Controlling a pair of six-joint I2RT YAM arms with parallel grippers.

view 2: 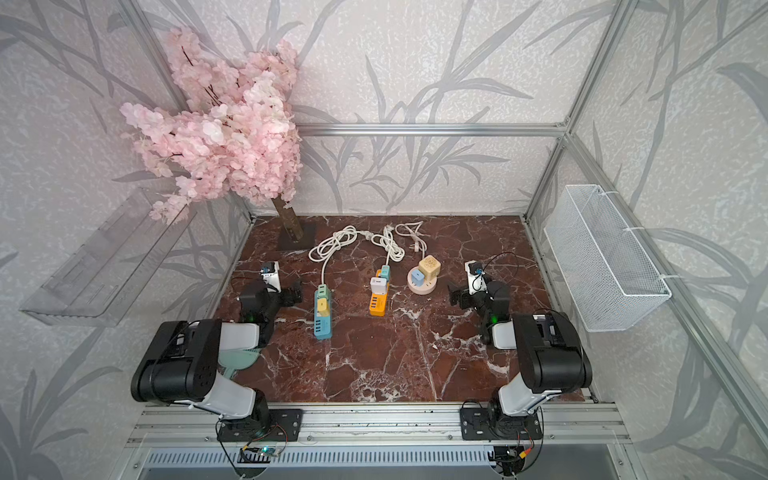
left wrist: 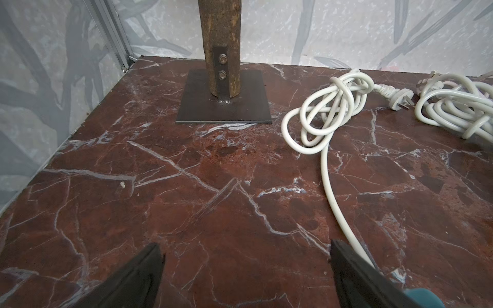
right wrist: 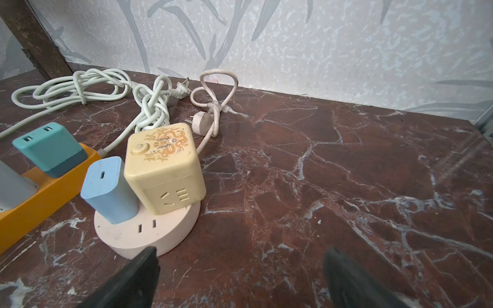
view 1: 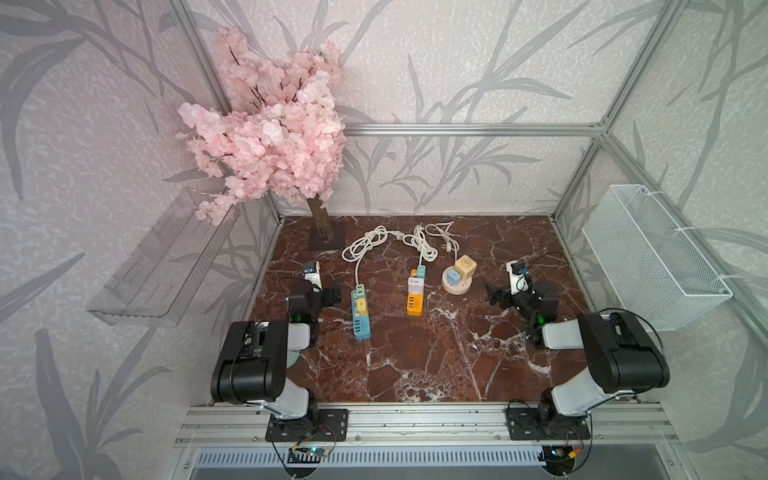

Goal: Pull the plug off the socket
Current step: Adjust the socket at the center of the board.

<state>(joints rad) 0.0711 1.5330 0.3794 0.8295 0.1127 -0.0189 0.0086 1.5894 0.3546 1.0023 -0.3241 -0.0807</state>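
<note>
Gripper R, jaws wide, nr socket

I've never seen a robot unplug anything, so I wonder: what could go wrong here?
The round pale pink socket seems to lie loose on the red marble table, so it may lift along with the light blue charger plugged into it. The cream cube adapter stands right beside that charger; the open right gripper might knock it.

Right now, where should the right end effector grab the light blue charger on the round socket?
Probably its upper body, from above, across the faces clear of the yellow cube: the light blue charger stands up from the round socket.
</note>
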